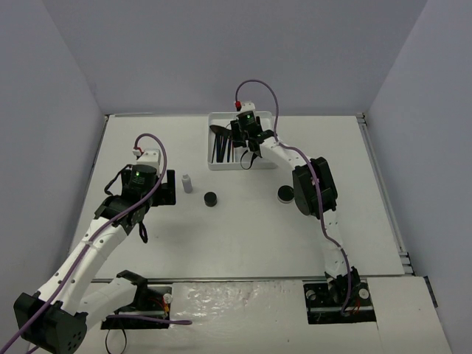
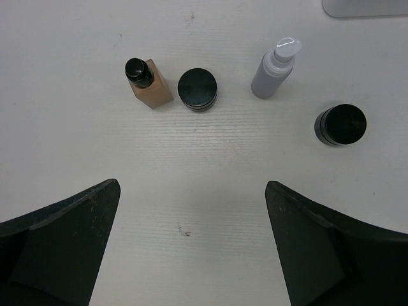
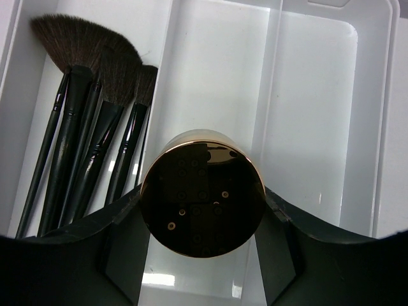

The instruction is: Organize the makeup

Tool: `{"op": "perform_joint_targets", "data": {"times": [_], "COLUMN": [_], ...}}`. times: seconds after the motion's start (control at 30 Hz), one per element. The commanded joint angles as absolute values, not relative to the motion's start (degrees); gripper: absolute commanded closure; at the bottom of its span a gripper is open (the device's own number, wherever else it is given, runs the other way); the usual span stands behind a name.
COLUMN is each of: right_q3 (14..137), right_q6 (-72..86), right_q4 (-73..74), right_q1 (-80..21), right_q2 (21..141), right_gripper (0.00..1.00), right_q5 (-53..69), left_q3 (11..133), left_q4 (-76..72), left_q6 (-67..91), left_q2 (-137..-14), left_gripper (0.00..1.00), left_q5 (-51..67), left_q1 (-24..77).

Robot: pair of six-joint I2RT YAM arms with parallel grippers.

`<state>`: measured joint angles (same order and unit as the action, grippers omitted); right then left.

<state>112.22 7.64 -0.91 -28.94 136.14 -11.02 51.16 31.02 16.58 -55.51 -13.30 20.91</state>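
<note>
While left gripper (image 2: 192,191) gapes empty, right gripper (image 3: 204,213) clamps gold jar (image 3: 201,185), axis toward camera.

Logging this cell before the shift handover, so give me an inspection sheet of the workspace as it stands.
Surface: white table, faint marks.
Job's things: brushes in left compartment of white tray; tan bottle, black compact, pale spray bottle, black jar loose on table.
Clutter: nothing seen.
Claws: left claw open above table; right claw shut on gold jar over tray.
Cables: purple cable looped on each arm.
Surroundings: plain grey walls.
</note>
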Motion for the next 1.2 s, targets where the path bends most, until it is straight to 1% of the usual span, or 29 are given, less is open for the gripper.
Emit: {"op": "perform_joint_targets", "data": {"times": [0.0,0.13,0.2,0.27,0.4,0.5,0.63,0.67,0.77,0.9,0.97,1.0,1.07,1.17], "right_q3": [112.2,112.2,112.2,112.3,112.2,111.9,109.5,108.3,101.1,89.9,85.3,82.9,77.0,69.5], "right_q6": [9.1,9.1,9.1,9.1,9.0,9.1,9.7,10.0,11.8,14.1,15.7,15.9,17.8,21.3], "right_q4": [-5.1,-5.0,-4.9,-4.9,-5.0,-4.8,-4.8,-4.8,-4.7,-4.6,-4.3,-3.8,-2.2,-0.4], "right_q1": [-28.3,-28.2,-28.2,-28.1,-28.1,-28.1,-28.1,-28.1,-28.0,-28.0,-28.0,-28.0,-28.0,-28.0], "right_q2": [135.2,135.9,136.0,136.0,136.2,135.9,131.7,130.2,122.7,112.6,107.1,106.6,101.0,97.1], "right_gripper": [0.53,0.5,0.41,0.35,0.29,0.29,0.28,0.28,0.22,0.17,0.16,0.15,0.12,0.09], "right_q5": [-10.6,-9.6,-9.8,-9.8,-9.9,-10.3,-12.2,-13.0,-14.9,-16.9,-17.6,-18.1,-19.3,-20.4], "left_q3": [53.9,53.8,53.9,53.9,53.9,53.9,53.9,53.9,53.9,54.0,54.1,54.1,54.1,54.1], "left_q4": [29.7,29.7,29.7,29.7,29.7,29.6,29.8,29.8,29.6,29.3,29.3,29.3,29.4,29.4], "left_q6": [16.1,16.2,16.1,16.1,16.1,16.1,16.1,16.1,16.1,15.9,15.8,15.8,15.7,15.8], "left_q2": [-54.9,-54.9,-54.9,-55.0,-55.1,-55.1,-54.9,-54.9,-54.8,-54.8,-54.8,-54.8,-54.8,-54.9], "left_gripper": [0.03,0.03,0.03,0.03,0.03,0.03,0.03,0.03,0.03,0.03,0.03,0.03,0.03,0.03], "left_q5": [-13.4,-13.4,-13.4,-13.4,-13.2,-13.2,-13.1,-13.0,-12.9,-12.7,-12.7,-12.7,-12.7,-12.8], "left_q1": [20.6,20.7,20.7,20.7,20.7,20.7,20.7,20.7,20.7,20.7,20.7,20.7,20.7,20.7]}}
